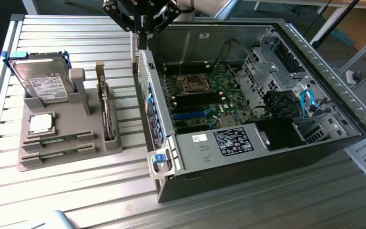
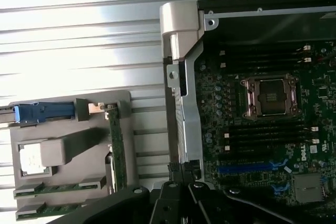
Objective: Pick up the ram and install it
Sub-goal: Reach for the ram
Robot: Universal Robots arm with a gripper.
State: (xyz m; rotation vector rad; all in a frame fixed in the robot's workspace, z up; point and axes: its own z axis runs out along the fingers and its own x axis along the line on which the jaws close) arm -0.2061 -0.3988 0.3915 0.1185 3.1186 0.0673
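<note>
- Tool [image 1: 143, 29] hangs squeezed shut, holding nothing, over the computer case [image 1: 189, 40] edge.
- Two ram sticks [image 1: 61, 139] lie in gray holder [image 1: 55, 164] slots, so they stay still.

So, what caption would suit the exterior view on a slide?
Shut claw above the open PC case, ram sticks lying in the gray tray on the exterior view's left.
</note>
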